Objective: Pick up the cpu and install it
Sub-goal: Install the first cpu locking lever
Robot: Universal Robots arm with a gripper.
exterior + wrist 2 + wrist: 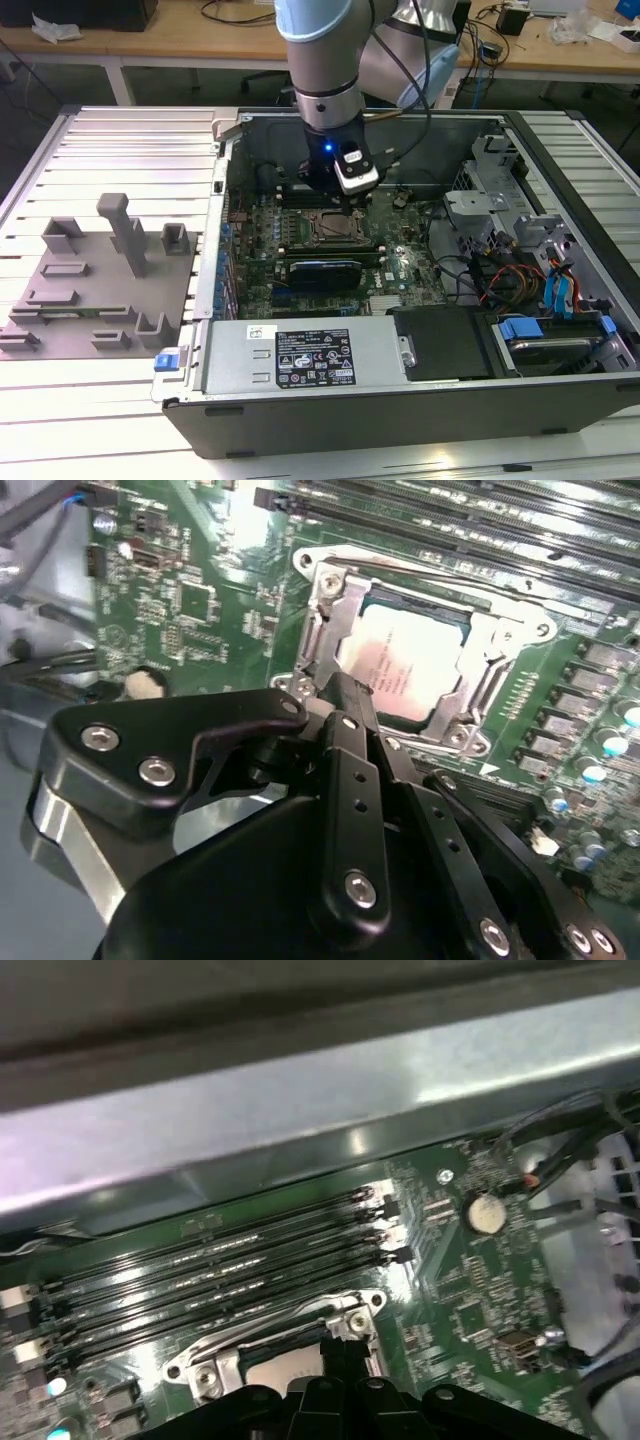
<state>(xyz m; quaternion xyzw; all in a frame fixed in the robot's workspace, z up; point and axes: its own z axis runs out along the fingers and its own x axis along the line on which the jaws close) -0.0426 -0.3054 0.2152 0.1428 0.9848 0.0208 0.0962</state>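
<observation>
Inside the computer case (400,420), where does the cpu lie? (Student)

Fig. 1a: the cpu (410,665) lies flat in the socket frame (500,630), silver top upward, near the middle of the motherboard (180,600). The frame's metal rim surrounds it on all sides. In the exterior view the cpu (338,228) lies just in front of the arm's tip. (Tutor)

And the end effector? (Student)

Fig. 1b: the gripper (335,695) hangs over one edge of the socket frame, beside the cpu. Its fingers (345,740) are drawn together with nothing visible between them. Whether the tips touch the frame cannot be told. In the first wrist view the gripper (345,1355) points at the frame's edge nearest the memory slots (220,1270). In the exterior view the gripper (335,198) reaches down from the arm (320,60) toward the socket frame. (Tutor)

What else sits on the board? (Student)

Fig. 1c: four long memory slots run parallel beside the socket; a coin cell (486,1213) lies past their ends. (Tutor)

And outside the case? (Student)

Fig. 1d: the case stands open on a slatted worktop (100,420), with a power supply (300,355) along its near edge. On the worktop at the exterior view's left, apart from the case, rests a grey fixture plate (90,300) with blocks and posts. (Tutor)
</observation>
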